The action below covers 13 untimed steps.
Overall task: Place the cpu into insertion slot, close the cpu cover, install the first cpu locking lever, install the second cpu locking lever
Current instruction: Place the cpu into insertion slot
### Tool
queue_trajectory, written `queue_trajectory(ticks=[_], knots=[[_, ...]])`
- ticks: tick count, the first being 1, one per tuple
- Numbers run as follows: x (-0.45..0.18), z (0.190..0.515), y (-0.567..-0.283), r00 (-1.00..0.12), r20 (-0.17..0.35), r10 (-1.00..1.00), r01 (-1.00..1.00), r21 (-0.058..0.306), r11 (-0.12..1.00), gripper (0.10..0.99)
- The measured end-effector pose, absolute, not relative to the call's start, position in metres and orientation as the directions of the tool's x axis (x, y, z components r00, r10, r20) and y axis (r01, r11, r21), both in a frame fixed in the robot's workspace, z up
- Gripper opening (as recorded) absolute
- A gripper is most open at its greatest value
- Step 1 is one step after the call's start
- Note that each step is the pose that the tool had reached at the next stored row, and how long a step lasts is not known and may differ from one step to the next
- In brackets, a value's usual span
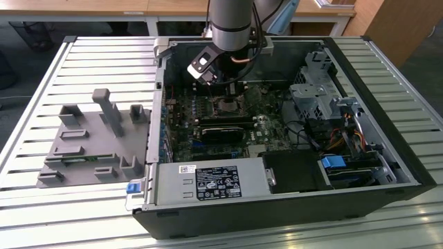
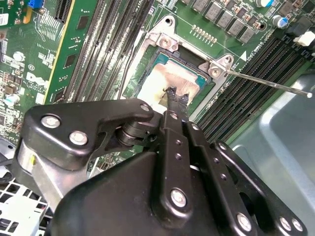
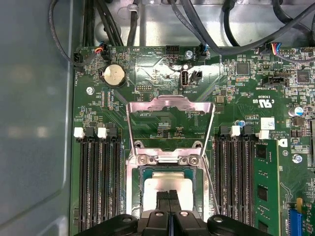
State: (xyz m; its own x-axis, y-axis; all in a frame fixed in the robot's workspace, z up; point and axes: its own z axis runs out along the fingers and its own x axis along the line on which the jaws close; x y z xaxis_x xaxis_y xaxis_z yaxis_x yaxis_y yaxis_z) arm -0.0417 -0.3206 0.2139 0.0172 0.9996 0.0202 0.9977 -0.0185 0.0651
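- Exterior view: the arm [image 1: 232,21] reaches straight down into the open computer case [image 1: 387,155] on the slatted desk [image 1: 41,78]. Its wrist blocks much of the insertion slot [image 1: 229,106].
- Second wrist view: the gripper [image 2: 177,98] has its fingers pressed together, with the tips on the cpu [image 2: 152,86] lying in the slot. A thin lever [image 2: 268,83] juts out beside it.
- First wrist view: the cpu cover [image 3: 170,104] stands swung open. The gripper hides the slot's near edge.
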Motion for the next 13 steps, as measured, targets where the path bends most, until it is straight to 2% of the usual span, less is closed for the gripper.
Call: queue_trajectory(ticks=[13], knots=[[-0.0417,0.2188,-0.3206,0.017,0.02,1.0,0.998,0.065,-0.019,0.122]])
